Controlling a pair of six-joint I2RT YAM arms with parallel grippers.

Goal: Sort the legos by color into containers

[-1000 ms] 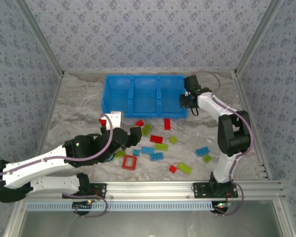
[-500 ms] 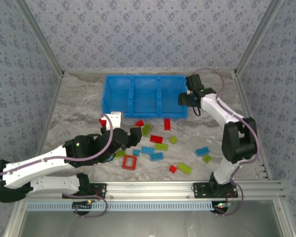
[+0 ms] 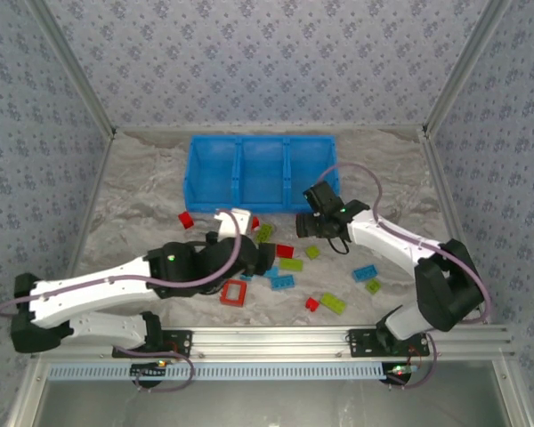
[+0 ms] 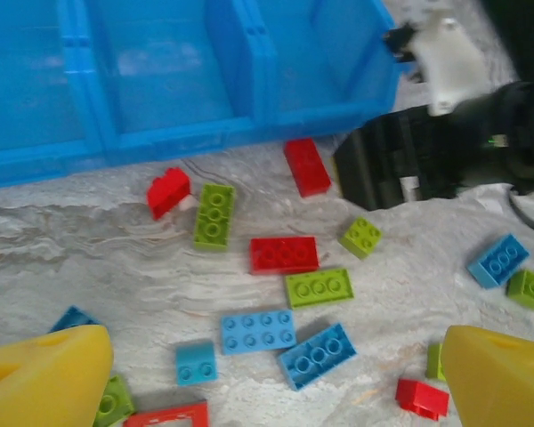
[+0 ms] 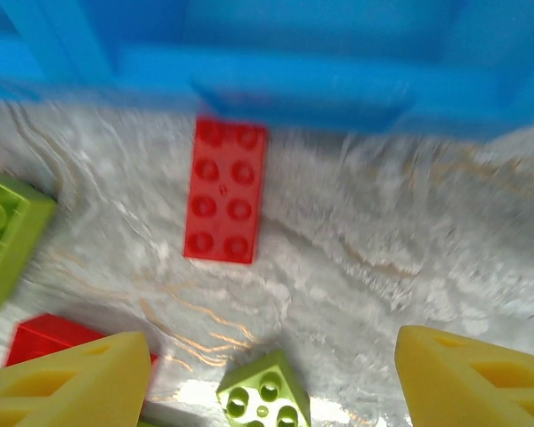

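Right gripper (image 5: 267,345) is open with nothing between the fingers. It hovers over the red 2x4 brick (image 5: 224,191), which lies flat on the table (image 5: 409,240), just near of the bin (image 5: 276,84) front wall and long axis pointing at it. My read is that red is the next pick.

- Fingers already straddle the short side, so keep that yaw. Shift far until the brick is centred between the pads, then go straight down.
- The brick's far end almost touches the bin wall. Grip mid-length or toward the near end so the fingers clear the wall.
- A small green brick (image 5: 262,393) sits between the fingertips on the near side. Don't sweep it.
- Lift above the rim before moving over a compartment. I can't tell which one takes red.

Left gripper (image 4: 274,336) is wide open and empty, over the blue bricks (image 4: 258,331) in the middle of the pile. The right gripper is just far-right of it, so stagger the moves.
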